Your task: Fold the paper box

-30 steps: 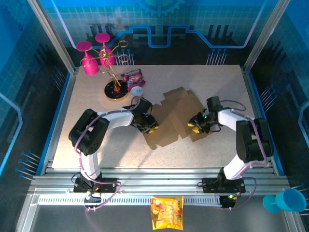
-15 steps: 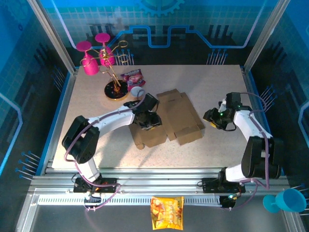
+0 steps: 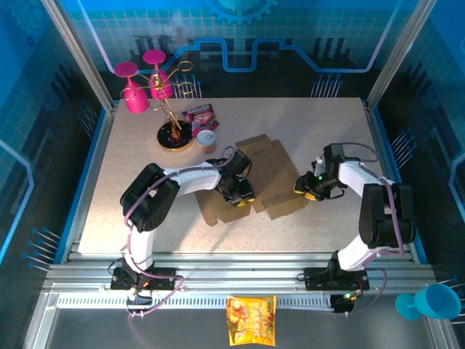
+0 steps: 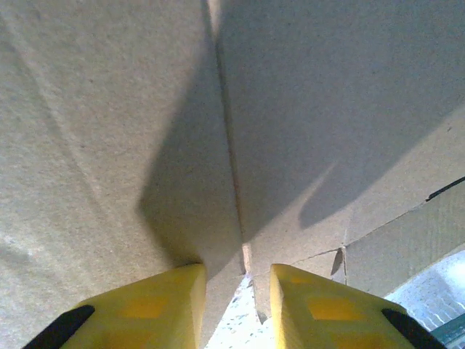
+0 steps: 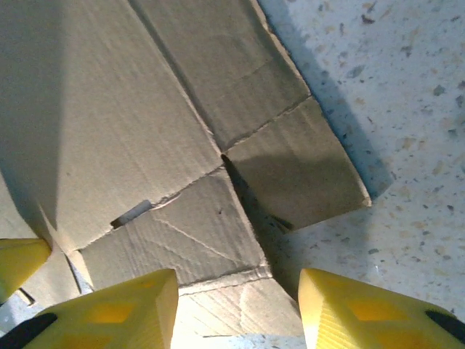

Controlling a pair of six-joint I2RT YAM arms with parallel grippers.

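Top external view showed the paper box lying near the centre of the worktop as a partly folded brown cardboard sheet, with one panel reaching toward 7 o'clock.

The left arm reached in from 9 o'clock, and the left jaws rested over the box at its 8 o'clock portion. In the left wrist view, the yellow fingertips stood a small way apart at a seam in the cardboard. Speckled worktop showed through the gap and nothing was clamped between them.

The right arm reached in from 3 o'clock, and the right jaws sat at the box's 4 o'clock edge. In the right wrist view, the fingertips stood wide apart and held nothing. The edge of a cardboard flap lay just beyond them, with bare worktop toward 2 o'clock.

At 11 o'clock on the worktop stood a rack on a black base with pink cups. A pink packet and a small round lid lay beside it. An orange packet lay at 6 o'clock, off the worktop.
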